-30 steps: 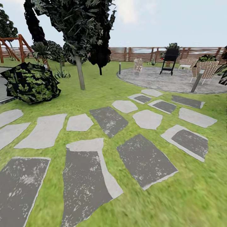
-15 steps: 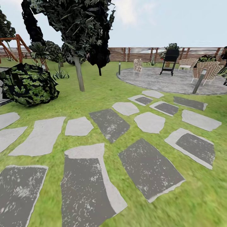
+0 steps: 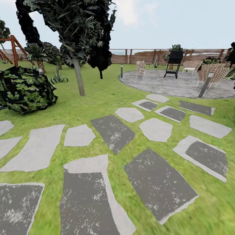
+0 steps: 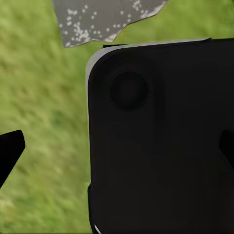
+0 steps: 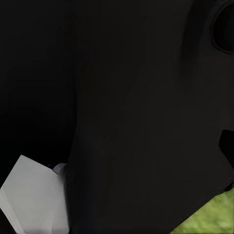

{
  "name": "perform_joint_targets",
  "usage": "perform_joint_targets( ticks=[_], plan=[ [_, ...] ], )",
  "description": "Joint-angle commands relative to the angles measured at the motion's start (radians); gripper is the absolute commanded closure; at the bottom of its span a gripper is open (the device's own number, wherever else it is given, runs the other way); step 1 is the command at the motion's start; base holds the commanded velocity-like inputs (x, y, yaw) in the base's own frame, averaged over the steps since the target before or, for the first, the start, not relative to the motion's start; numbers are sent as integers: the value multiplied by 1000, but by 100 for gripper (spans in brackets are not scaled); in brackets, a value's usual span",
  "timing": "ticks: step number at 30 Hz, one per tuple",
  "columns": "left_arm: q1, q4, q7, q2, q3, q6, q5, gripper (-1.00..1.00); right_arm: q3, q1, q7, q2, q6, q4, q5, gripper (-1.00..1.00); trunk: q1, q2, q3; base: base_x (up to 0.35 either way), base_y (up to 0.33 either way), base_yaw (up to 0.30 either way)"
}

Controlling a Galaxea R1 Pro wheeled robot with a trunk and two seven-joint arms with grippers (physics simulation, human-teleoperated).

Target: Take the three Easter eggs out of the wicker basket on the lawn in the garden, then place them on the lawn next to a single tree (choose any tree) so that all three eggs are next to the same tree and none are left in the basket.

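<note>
I'm on the lawn (image 3: 98,98) amid stepping stones (image 3: 112,132), patio (image 3: 176,83) ahead-right, tree (image 3: 78,76) ahead-left and so nearer my left arm, basket and eggs nowhere I can see, and I can't tell whether either claw is open, dark housings blocking both wrist views.

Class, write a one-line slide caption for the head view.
Stepping stones cross the lawn toward a round patio with a grill, a tree standing left.
</note>
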Motion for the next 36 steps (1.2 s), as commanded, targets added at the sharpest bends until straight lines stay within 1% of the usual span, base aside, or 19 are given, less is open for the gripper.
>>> perform_joint_targets(
  ticks=[1, 26, 36],
  plan=[
    [0, 0, 0, 0, -1, -2, 0, -100, 7, 0, 0, 0, -2, 0, 0, -100, 1, 0, -1, 317, 106, -51],
    [0, 0, 0, 0, -1, -2, -1, -100, 2, 0, -1, -1, -2, -3, -1, -100, 1, 0, -1, 322, 99, -8],
    [0, 0, 0, -1, 0, -2, -1, -100, 2, 0, -1, -1, -2, 1, -1, -100, 1, 0, -1, 326, 75, -222]
  ],
)
